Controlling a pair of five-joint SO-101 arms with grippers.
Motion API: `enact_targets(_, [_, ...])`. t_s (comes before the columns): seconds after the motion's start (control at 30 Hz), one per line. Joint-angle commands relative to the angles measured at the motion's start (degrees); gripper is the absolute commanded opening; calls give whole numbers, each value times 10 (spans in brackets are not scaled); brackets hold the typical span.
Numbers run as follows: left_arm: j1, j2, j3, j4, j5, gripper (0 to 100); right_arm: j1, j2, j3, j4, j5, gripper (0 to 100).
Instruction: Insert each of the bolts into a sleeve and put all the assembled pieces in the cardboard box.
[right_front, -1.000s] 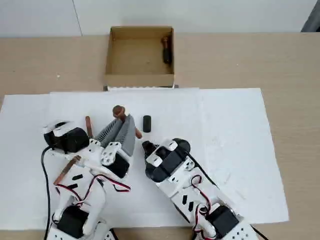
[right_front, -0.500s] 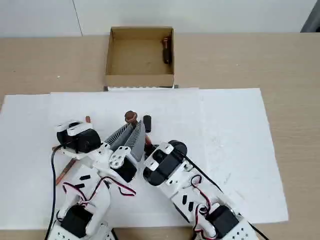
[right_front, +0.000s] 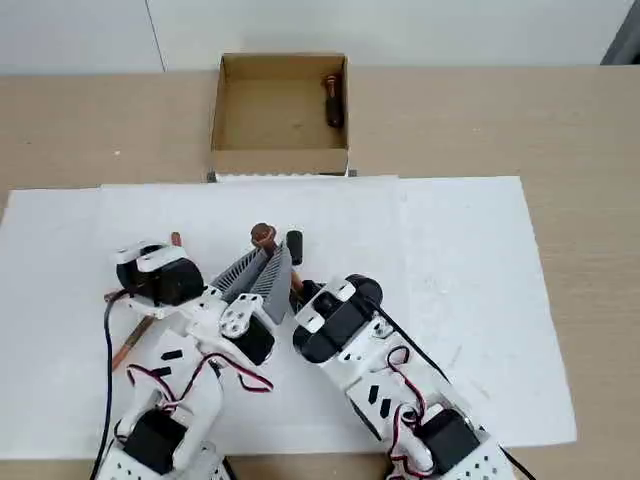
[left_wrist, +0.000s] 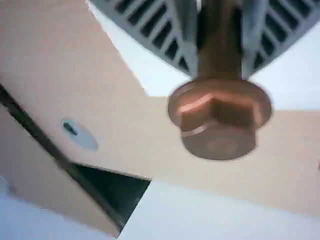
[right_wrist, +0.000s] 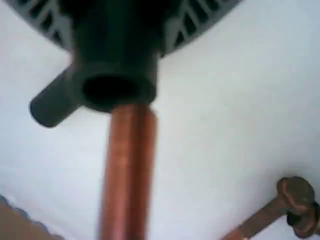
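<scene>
Mid-insertion imo: left pincer (right_front: 270, 252) clamps bolt (left_wrist: 220, 117), right pincer (right_wrist: 117, 25) clamps sleeve (right_wrist: 114, 75), shaft at its mouth. Nxt push home, then box (right_front: 280, 160) at 12 o'clock.

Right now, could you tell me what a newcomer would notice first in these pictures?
Over the white paper, the left gripper clamps a copper bolt, its shaft at the mouth of the black sleeve in the right gripper. Farther back, a cardboard box holds one finished piece.
</scene>
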Motion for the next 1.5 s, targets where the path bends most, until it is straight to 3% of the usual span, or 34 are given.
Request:
enact_targets(0.0, [13, -6, 7, -18, 2, 5, 4, -7, -34, -19, 5, 2])
enact_targets(0.63, [33, -7, 42, -21, 0, 5, -12, -7, -44, -18, 6, 2])
enact_targets(0.93, [23, -7, 72, -64, 0, 5, -12, -7, -44, -18, 6, 2])
enact_targets(1.23, [100, -7, 60, 69, -45, 5, -8, -7, -43, -18, 6, 2])
enact_targets(1.47, [97, -7, 63, 79, -70, 7, -8, -7, -39, -18, 6, 2])
